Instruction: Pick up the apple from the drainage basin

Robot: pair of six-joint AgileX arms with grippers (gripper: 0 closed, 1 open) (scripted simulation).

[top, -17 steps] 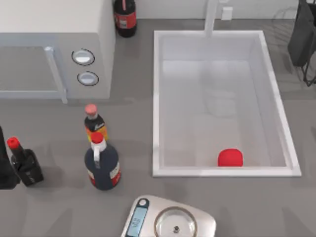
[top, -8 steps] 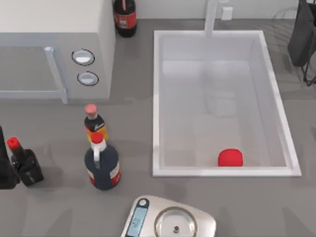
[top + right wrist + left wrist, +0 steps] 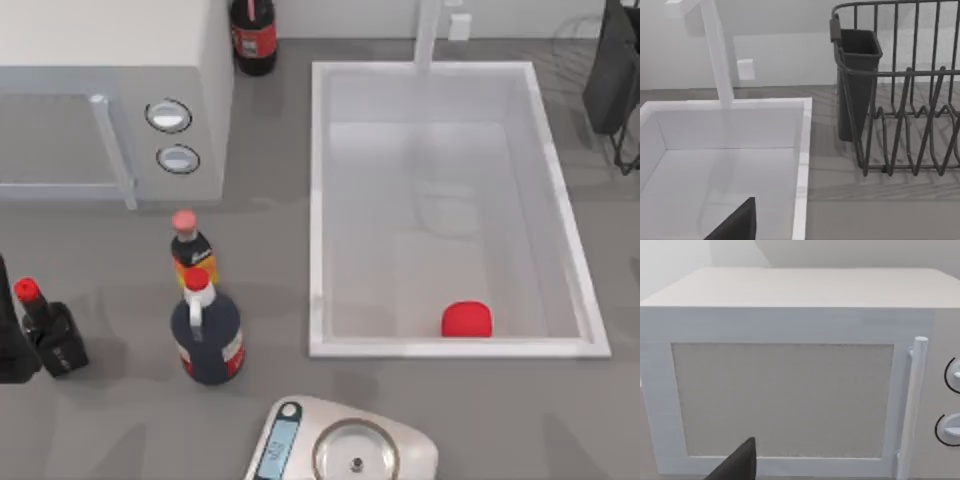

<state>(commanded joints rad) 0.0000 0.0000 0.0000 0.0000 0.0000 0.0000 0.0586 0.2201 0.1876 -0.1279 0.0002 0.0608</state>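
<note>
The apple (image 3: 467, 320), a small bright-red lump, lies on the pale floor of the drainage basin (image 3: 316, 200), close to its near wall and right of centre. Nothing touches it. The basin's far corner and white rim (image 3: 802, 165) show in the right wrist view, where a dark part of my right gripper (image 3: 737, 224) hangs above the basin's floor. A dark part of my left gripper (image 3: 737, 466) sits in front of the white box's door, and the left arm (image 3: 8, 345) stays at the table's left edge.
A white box with round knobs (image 3: 110, 90) stands at the back left. Bottles (image 3: 207, 330) (image 3: 190, 245) (image 3: 48, 330) stand left of the basin, another (image 3: 253, 35) at the back. A scale (image 3: 345, 450) lies in front. A faucet (image 3: 428, 35) and a wire rack (image 3: 900, 125) border the basin.
</note>
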